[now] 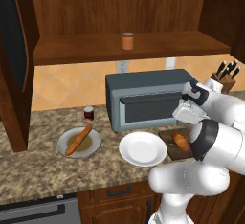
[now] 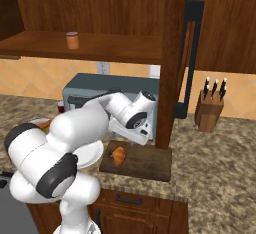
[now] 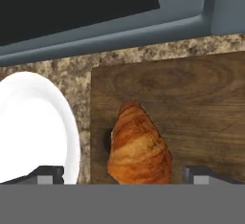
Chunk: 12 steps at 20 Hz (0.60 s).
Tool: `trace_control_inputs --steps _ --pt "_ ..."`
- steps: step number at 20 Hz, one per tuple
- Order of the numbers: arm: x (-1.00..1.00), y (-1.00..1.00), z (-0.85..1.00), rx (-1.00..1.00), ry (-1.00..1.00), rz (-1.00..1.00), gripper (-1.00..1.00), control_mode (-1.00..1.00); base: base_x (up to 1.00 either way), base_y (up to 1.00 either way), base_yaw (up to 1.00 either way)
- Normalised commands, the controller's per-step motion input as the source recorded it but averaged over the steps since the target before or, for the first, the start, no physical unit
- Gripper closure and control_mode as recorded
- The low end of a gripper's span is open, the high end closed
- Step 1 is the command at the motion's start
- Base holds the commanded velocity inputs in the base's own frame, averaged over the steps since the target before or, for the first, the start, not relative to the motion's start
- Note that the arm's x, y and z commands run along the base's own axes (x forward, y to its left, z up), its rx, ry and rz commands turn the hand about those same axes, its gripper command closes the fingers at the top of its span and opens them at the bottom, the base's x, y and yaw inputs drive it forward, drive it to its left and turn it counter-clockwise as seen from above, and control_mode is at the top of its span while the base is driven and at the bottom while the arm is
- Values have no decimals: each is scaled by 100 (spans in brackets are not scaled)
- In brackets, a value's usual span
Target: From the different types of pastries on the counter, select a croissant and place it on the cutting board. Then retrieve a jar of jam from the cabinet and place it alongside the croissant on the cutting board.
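The cabinet (image 1: 119, 50) holds the jar of jam (image 1: 127, 40) on its shelf, above the counter (image 1: 43, 165). The cutting board (image 3: 191, 103) lies right of a white plate (image 1: 142, 148). On the board's left part rests the croissant (image 3: 139, 146), with the released gripper (image 3: 127, 174) raised above it.

Looking down along my pincer (image 3: 124, 174), I see the croissant (image 3: 139, 146) lying on the cutting board (image 3: 191, 103), near its left edge. My two finger tips (image 3: 48, 174) stand wide apart, raised above the pastry, neither touching it. A white plate (image 3: 33, 127) sits on the counter (image 3: 72, 70) just left of the board; I cannot tell whether its rim touches the board. Beyond the board runs the grey front of an appliance (image 3: 119, 36) with a dark window.
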Motion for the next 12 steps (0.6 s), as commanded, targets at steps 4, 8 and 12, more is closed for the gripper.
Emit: trace_control_inputs --steps 4,8,12 --pt "-59 36 69 1 -18 0 -100 -100 0 0 0" --pt "-64 62 92 0 -26 0 -100 -100 0 0 0" --pt "-45 72 91 0 -33 0 -100 -100 0 0 0"
